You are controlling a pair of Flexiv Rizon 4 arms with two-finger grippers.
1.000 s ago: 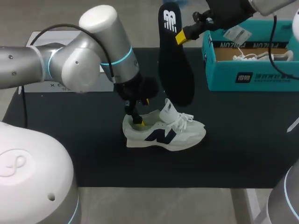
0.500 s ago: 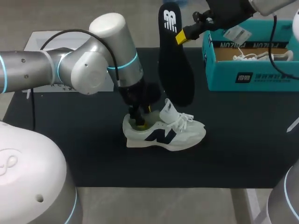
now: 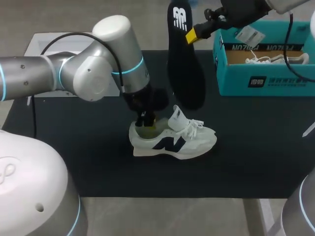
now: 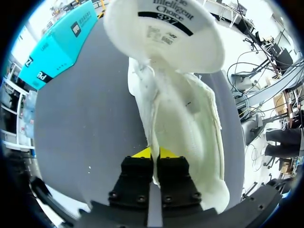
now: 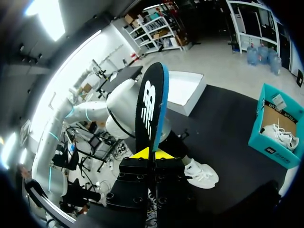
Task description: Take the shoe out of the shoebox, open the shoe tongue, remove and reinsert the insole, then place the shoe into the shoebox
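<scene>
While the white shoe (image 3: 172, 140) stands on its sole at the middle of the bench (image 3: 256, 147), the left end effector (image 3: 147, 124) pinches its collar rim, on the shoe's far side. Up at twelve o'clock, the right end effector (image 3: 193, 35) clamps the dark insole (image 3: 184, 69), which hangs toe-down. At two o'clock sits the teal shoebox (image 3: 261, 81), with a second shoe (image 3: 273, 58) inside.

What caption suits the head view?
Left jaws clamp the shoe by its collar rim; right jaws hold the insole aloft.
</scene>
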